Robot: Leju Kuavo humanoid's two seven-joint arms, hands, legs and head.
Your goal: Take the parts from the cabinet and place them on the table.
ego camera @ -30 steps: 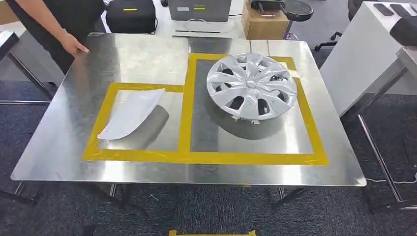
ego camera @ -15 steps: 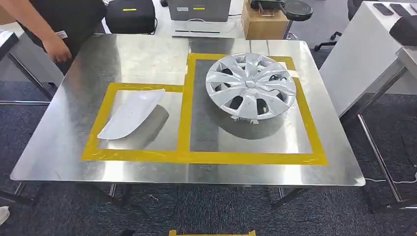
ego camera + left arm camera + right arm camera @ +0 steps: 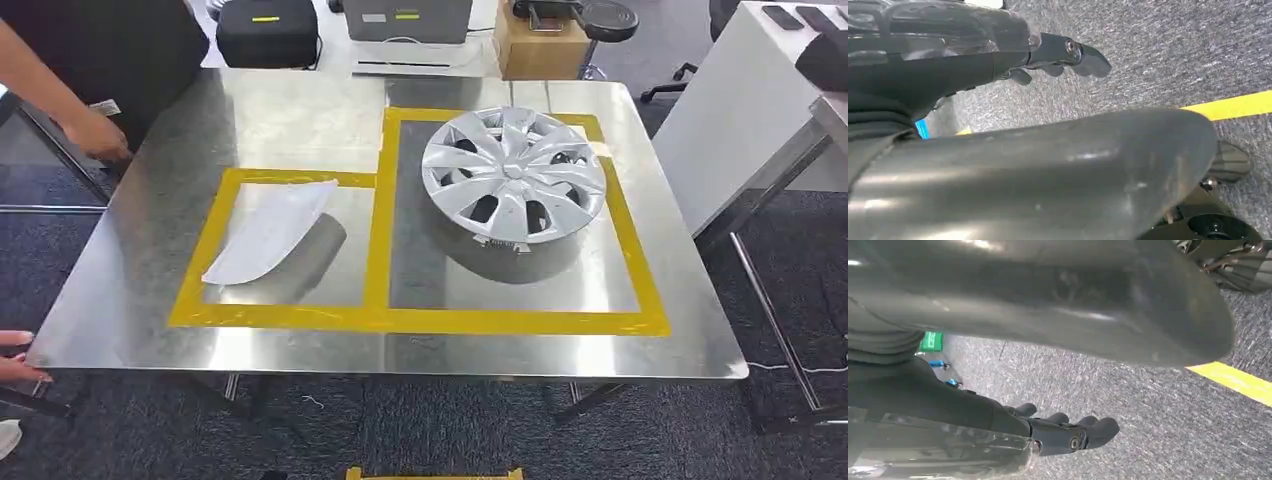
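While both hands (image 3: pixel 1068 57) (image 3: pixel 1068 432) hang empty, fingers loosely apart, hubcap (image 3: pixel 513 175) inside taped square (image 3: pixel 620 230), table (image 3: pixel 290 110).

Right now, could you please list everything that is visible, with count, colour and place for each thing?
wheel cover: one, silver, inside the larger yellow-taped square on the table's right half.
curved panel: one, white, inside the smaller taped square on the left.
tape outline: two joined squares, yellow, on the tabletop.
table: one, bare shiny metal, centre of the head view.
case: one, black, beyond the table's far edge.
cardboard box: one, brown, beyond the far edge.
person's hands: one at the far left edge of the table, one at the near left corner.
left robot hand: dark, hanging above grey carpet, holding nothing.
right robot hand: dark, hanging above carpet, holding nothing.
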